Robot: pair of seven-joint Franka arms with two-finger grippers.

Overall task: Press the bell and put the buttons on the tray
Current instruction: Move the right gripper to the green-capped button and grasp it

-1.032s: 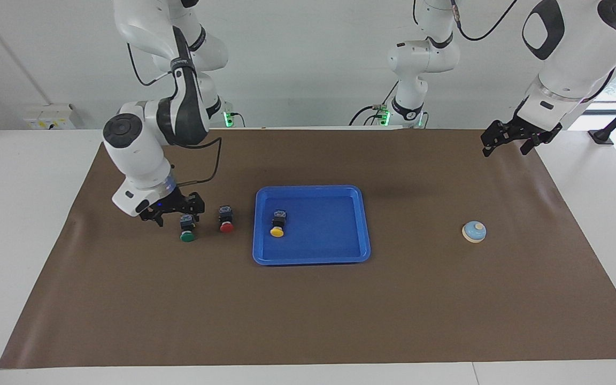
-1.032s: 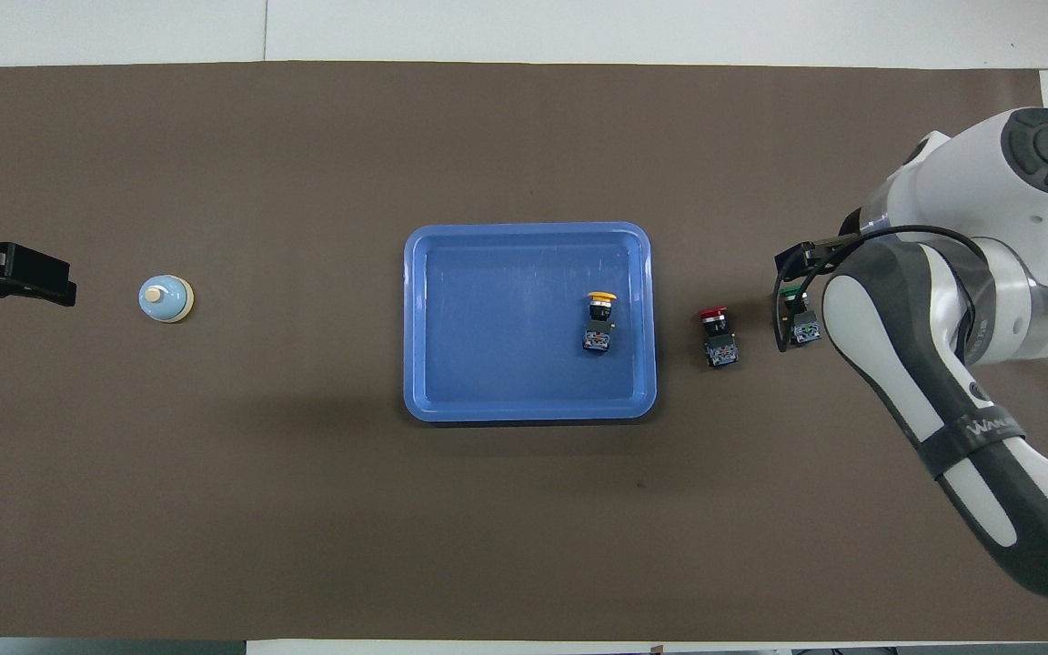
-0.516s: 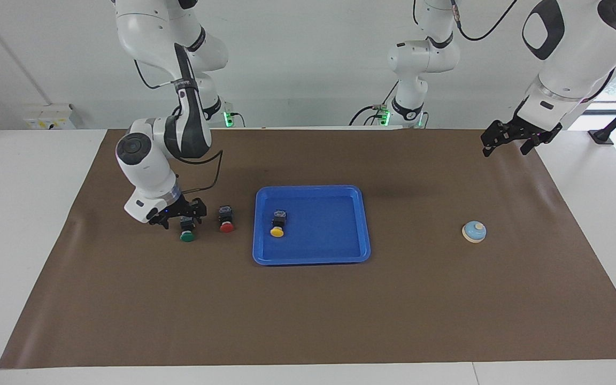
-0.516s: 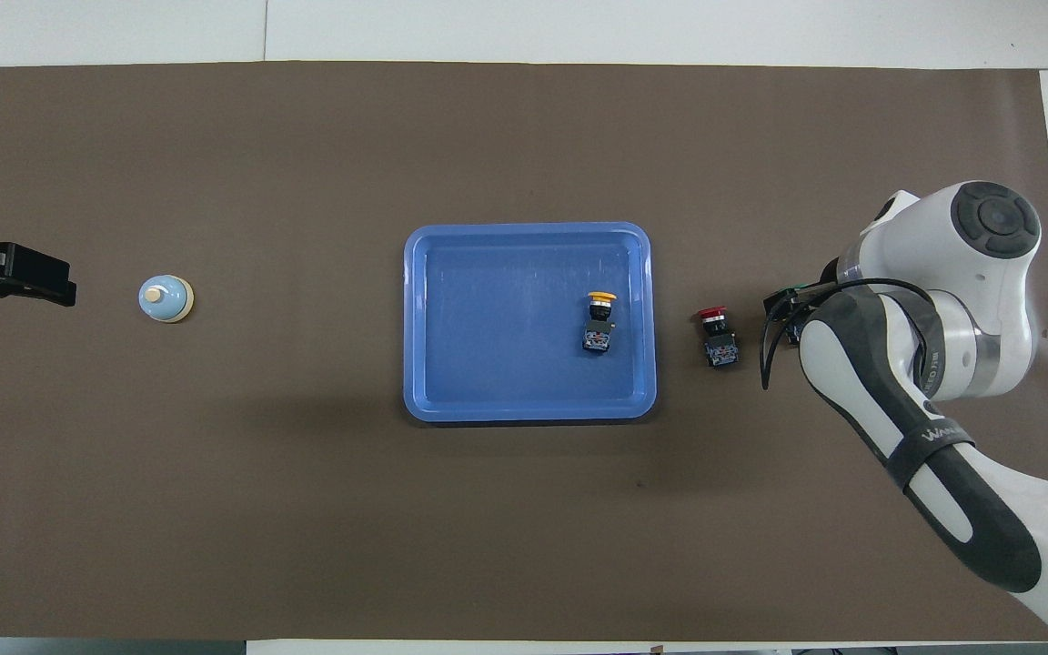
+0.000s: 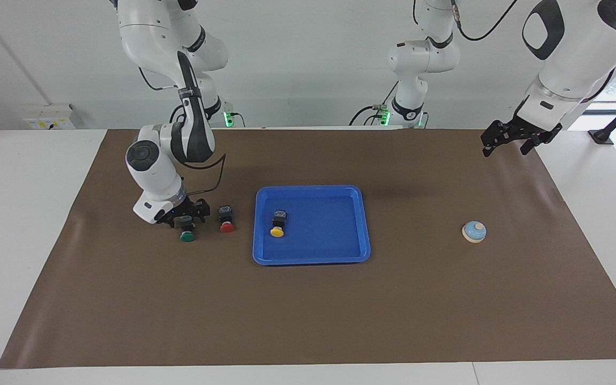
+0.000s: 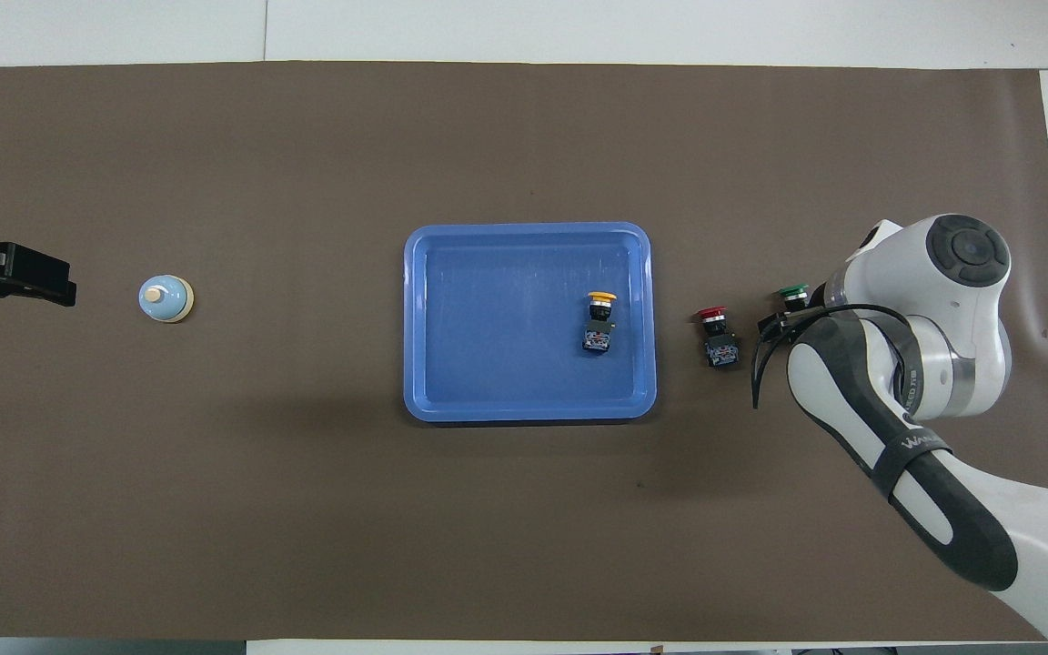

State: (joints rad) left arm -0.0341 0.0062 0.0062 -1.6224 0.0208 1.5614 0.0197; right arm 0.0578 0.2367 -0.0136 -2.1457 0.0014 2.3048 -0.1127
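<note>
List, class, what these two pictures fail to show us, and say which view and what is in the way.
- Green button: in the overhead view its black body is hidden by the right arm's wrist.
- Right claw: in the facing view, too small to tell whether it grips the green button.
- Left claw: cut off by the overhead view's edge.
- Whether the bell has been pressed: nothing shows it.

- The small dome-shaped bell [image 5: 474, 231] [image 6: 165, 298], light blue with a cream knob and base rim, is sitting upright on the mat toward the left arm's end.
- The shallow bright blue rectangular plastic tray [image 5: 362, 224] [image 6: 524, 246] is lying flat mid-table.
- The yellow-capped black push button [image 5: 278, 223] [image 6: 599, 321] is lying on its side in the tray.
- The red-capped button [image 5: 226, 218] [image 6: 718, 335] is lying just beside the tray, toward the right arm's end.
- The green-capped button [image 5: 187, 230] [image 6: 793, 296] is lying beside the red one.
</note>
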